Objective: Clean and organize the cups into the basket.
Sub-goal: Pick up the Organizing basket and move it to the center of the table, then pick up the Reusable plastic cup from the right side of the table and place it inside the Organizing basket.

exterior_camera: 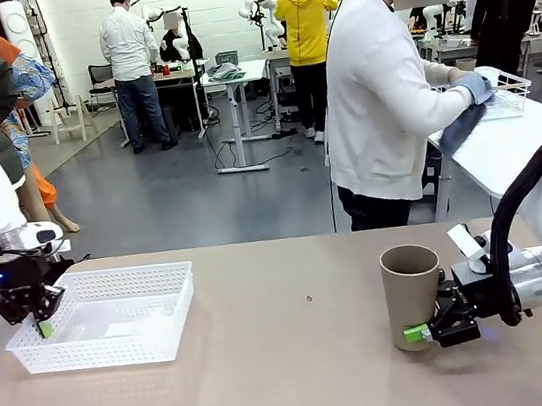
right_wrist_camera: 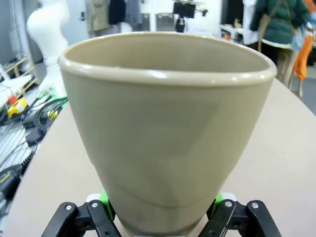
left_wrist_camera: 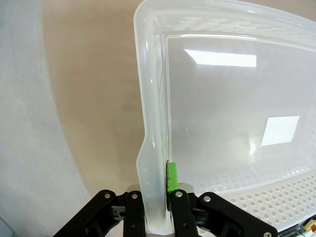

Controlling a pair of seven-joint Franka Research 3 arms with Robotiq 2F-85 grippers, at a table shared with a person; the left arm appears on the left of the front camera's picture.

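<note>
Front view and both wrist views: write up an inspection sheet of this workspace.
Surface: smooth tan tabletop.
Job's things: white perforated plastic basket, no cups inside; tan matte tumbler, upright.
Clutter: small dark speck.
End effectors: left end effector clamps the basket's side wall; right end effector grips the tumbler's base.
Cables: black cable along the right arm.
Surroundings: person wiping a side table.
</note>
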